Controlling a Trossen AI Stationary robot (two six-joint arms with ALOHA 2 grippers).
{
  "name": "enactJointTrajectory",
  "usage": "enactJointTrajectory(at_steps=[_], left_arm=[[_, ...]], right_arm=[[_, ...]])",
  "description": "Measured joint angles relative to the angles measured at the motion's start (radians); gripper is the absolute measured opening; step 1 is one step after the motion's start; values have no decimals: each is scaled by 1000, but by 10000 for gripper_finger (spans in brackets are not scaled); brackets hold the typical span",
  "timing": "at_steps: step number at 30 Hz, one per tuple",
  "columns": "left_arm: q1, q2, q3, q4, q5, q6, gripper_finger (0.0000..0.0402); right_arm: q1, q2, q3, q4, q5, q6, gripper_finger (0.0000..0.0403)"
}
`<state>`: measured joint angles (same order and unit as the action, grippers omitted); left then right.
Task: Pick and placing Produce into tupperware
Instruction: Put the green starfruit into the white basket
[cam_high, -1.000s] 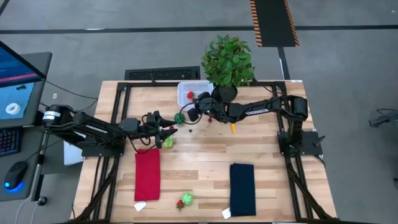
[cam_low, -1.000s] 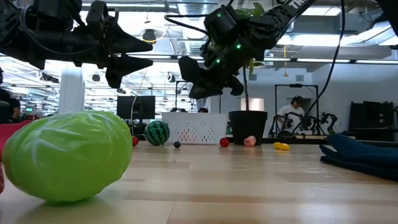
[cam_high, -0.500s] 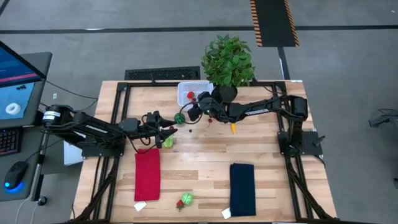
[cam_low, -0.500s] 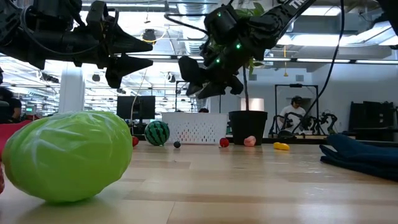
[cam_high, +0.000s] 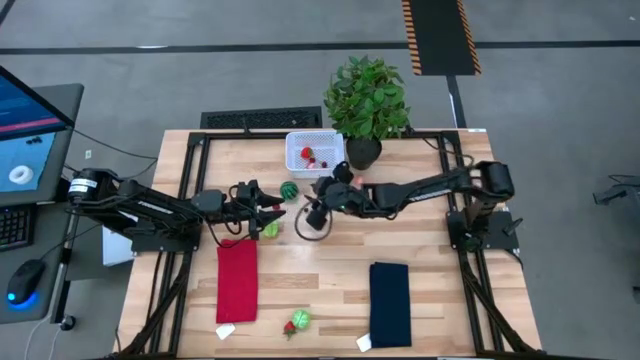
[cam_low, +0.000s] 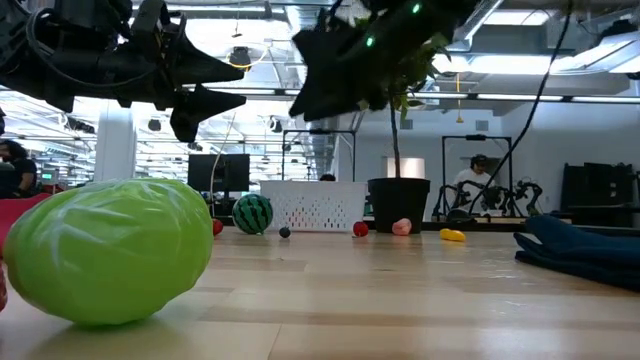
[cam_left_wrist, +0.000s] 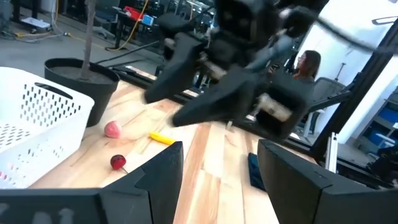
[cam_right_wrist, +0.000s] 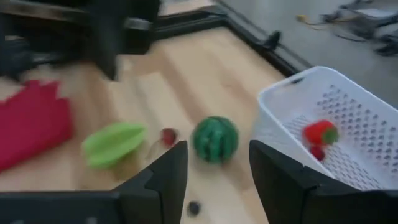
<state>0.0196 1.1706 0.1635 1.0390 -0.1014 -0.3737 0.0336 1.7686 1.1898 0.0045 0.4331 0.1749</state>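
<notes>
Right hand (cam_high: 312, 216) hovers mid-table, fingers apart, empty. Left hand (cam_high: 272, 208) at its 9 o'clock, fingers apart, empty. Striped dark-green watermelon ball (cam_high: 289, 190) sits on wooden table (cam_high: 330, 285), at 7 o'clock of white perforated plastic basket (cam_high: 318, 141). Likely light, rigid, smooth; pinch across middle.

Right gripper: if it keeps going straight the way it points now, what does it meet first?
Probably the striped dark-green watermelon ball, which sits centred just beyond the right gripper and its open fingers on the wooden table. The small white perforated plastic basket lies off to one side. Depth is unclear.
</notes>
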Motion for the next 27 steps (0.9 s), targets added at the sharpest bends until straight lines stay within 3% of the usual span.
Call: enactJointTrajectory(at_steps=[4,7,12,27], left_arm=[[0,0,0,7,4,1,196],[0,0,0,8,4,1,196],[0,0,0,13,5,1,196],[0,0,0,15,10,13,196]], right_arm=[[38,-74,-34,-12,-111,-77,187],[57,-120,-91,14,-265,-136,184],[62,-194,-236,210,-471,-143,184],[62,-610,-708,589,-494,-140,184]])
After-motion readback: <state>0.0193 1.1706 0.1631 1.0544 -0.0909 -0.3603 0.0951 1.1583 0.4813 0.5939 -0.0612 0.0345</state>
